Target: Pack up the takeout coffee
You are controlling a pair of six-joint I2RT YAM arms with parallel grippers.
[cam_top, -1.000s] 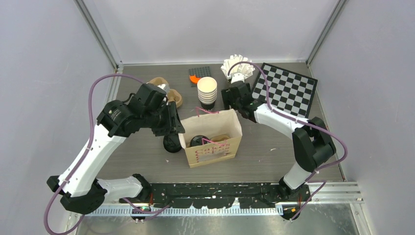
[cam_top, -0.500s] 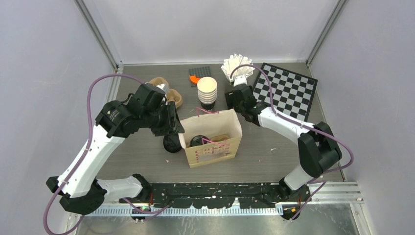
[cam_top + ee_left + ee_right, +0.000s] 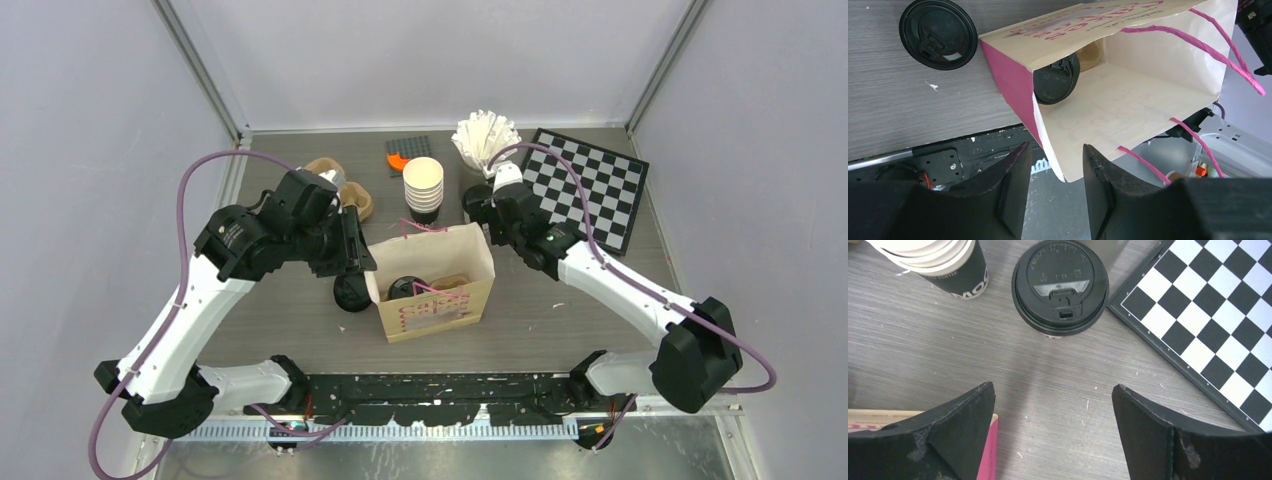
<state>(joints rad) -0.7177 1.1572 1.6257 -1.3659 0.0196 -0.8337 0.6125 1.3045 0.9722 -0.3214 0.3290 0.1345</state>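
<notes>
Approach is the step in hand, I judge: right claw (image 3: 1053,389) hangs wide apart just short of a lidded cup (image 3: 1060,287) beside the checkerboard (image 3: 1208,315). A second cup (image 3: 1055,80) sits inside the bag (image 3: 1158,50), whose rim the left claw (image 3: 1056,146) straddles (pinching or not, I cannot tell). Next: advance, bracket the cup, close gently.

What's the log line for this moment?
left tool astride bag corner | right tool open, facing lidded cup | second cup inside bag

Only a small "COFFEE" is readable, on the dark cup (image 3: 960,277) under the stack; the print on the paper bag (image 3: 1083,27) and on the lid of the takeout coffee (image 3: 1060,285) is illegible.
</notes>
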